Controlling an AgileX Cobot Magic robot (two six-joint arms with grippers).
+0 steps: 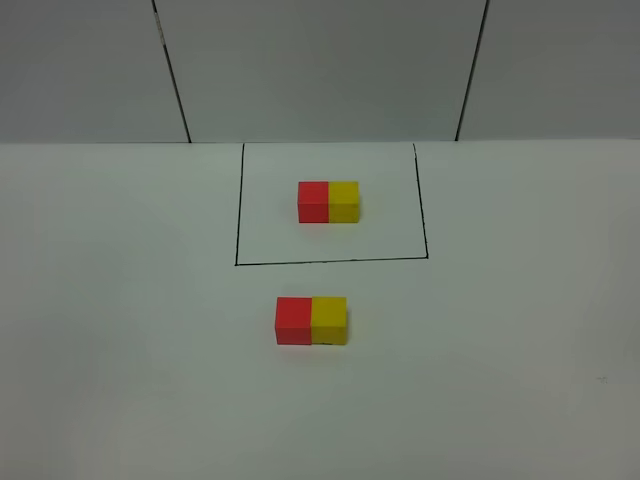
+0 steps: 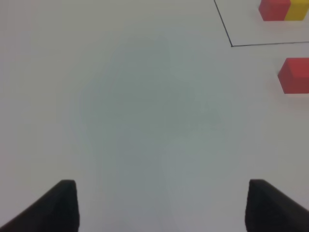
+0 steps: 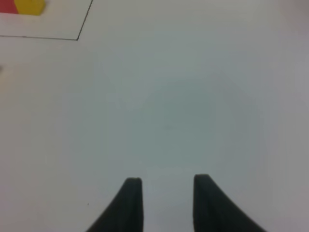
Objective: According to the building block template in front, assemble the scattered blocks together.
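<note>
The building block template (image 1: 328, 201), a red and a yellow cube joined as a bar, sits inside the black drawn outline (image 1: 330, 262). In front of the outline, the loose red cube (image 1: 293, 320) and loose yellow cube (image 1: 329, 320) stand side by side and touching, red on the left. Neither gripper shows in the exterior view. My left gripper (image 2: 161, 186) is wide open and empty over bare table, with the red cube (image 2: 295, 75) and template (image 2: 284, 9) off to one side. My right gripper (image 3: 166, 181) is empty, its fingers narrowly apart, far from the template (image 3: 31, 6).
The white table (image 1: 120, 330) stretches around the blocks. A grey panelled wall (image 1: 320, 70) stands behind the table's far edge.
</note>
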